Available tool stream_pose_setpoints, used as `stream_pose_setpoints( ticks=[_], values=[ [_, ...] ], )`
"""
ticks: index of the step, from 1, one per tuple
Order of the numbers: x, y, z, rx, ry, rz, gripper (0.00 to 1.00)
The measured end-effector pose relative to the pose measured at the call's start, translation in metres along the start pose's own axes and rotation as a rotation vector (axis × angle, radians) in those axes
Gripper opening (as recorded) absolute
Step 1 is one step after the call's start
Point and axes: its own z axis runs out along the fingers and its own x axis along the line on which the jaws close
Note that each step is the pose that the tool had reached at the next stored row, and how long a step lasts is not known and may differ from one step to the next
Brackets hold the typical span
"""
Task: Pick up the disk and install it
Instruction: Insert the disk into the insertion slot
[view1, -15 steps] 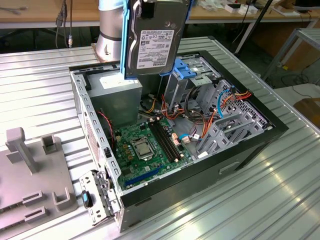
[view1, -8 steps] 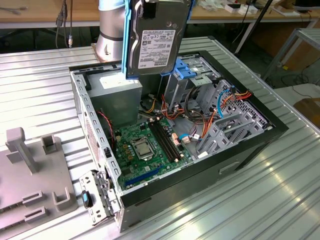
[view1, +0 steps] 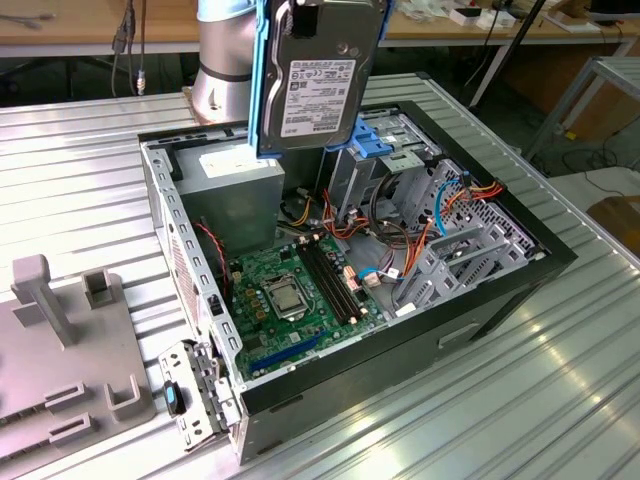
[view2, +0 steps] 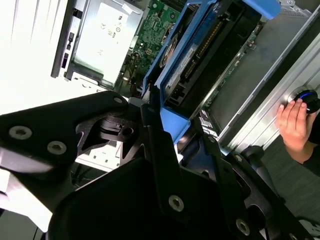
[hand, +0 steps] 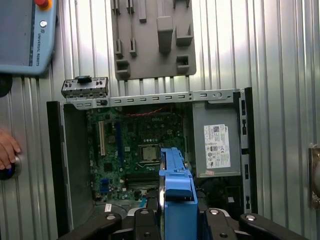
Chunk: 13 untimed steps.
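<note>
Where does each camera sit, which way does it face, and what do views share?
Exterior view: off the arm, looking obliquely down into the open computer case; the arm holds the disk above it.
First wrist view: on the arm, facing straight down past the tool and disk onto the motherboard.
Second wrist view: on the arm, looking slantwise along the tool into the case.
Both wrist views share the tool shut on the disk and a person's hand.

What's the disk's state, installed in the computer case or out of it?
Out. The disk hangs upright above the open computer case in the exterior view; the gripper clamps it.
</note>
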Motion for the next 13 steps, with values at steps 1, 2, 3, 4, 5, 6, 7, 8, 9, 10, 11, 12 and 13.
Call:
stream_pose_setpoints(
  ticks=[1, 2, 3, 4, 5, 6, 7, 8, 9, 10, 11, 12, 13],
  values=[
    [0.0000, -0.0004, 0.0000, 0.0000, 0.0000, 0.000, 0.37],
    [-0.0001, -0.0009, 0.0001, 0.0000, 0.0000, 0.000, 0.37],
    [-0.0001, -0.0019, 0.0001, 0.0000, 0.0000, 0.000, 0.37],
    [-0.0002, -0.0026, 0.0002, 0.0000, 0.0000, 0.000, 0.37],
    [-0.0002, -0.0031, 0.0002, 0.0000, 0.0000, 0.000, 0.37],
    [-0.0002, -0.0036, 0.0002, 0.0000, 0.0000, 0.000, 0.37],
    [-0.0003, -0.0041, 0.0003, 0.0000, 0.0000, 0.000, 0.37],
    [-0.0003, -0.0048, 0.0003, 0.0000, 0.0000, 0.000, 0.37],
    [-0.0003, -0.0054, 0.0003, 0.0000, 0.0000, 0.000, 0.37],
    [-0.0004, -0.0061, 0.0004, 0.0000, 0.0000, 0.000, 0.37],
    [-0.0004, -0.0069, 0.0004, 0.0000, 0.0000, 0.000, 0.37],
    [-0.0005, -0.0073, 0.0004, 0.0000, 0.0000, 0.000, 0.37],
    [-0.0005, -0.0078, 0.0005, 0.0000, 0.0000, 0.000, 0.37]
  ],
)
